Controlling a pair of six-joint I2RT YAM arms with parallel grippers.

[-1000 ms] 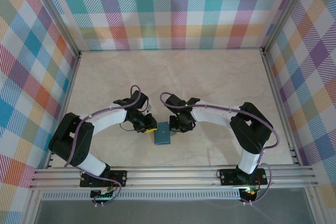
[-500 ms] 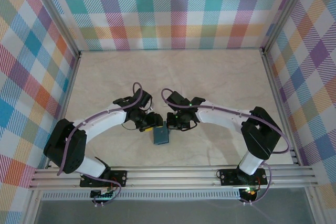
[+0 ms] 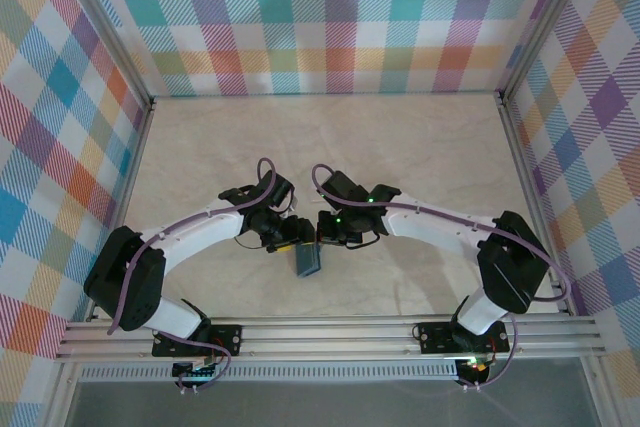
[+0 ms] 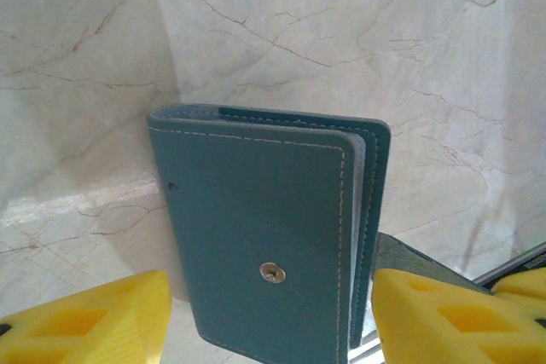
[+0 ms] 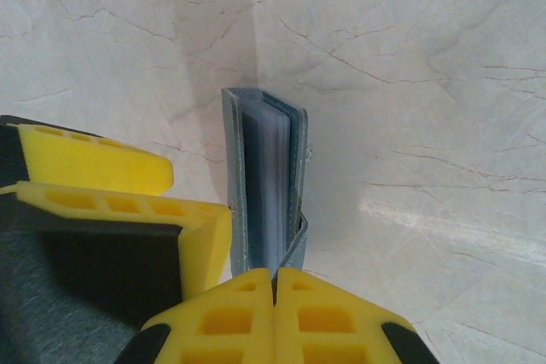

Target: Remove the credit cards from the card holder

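Card holder: a small teal-blue bifold with pale stitching along its border and a metal snap stud low on one cover. It is folded nearly shut and held on edge, not flat, above the marbled table, a little left of the middle and nearer the near edge than the far one. Seen end-on, its two covers stand slightly apart. Its clasp tab runs into the closed fingertips of the right gripper.

Credit cards: thin, pale whitish-grey edges, stacked upright between the two covers and fully inside the holder. Their faces are hidden.
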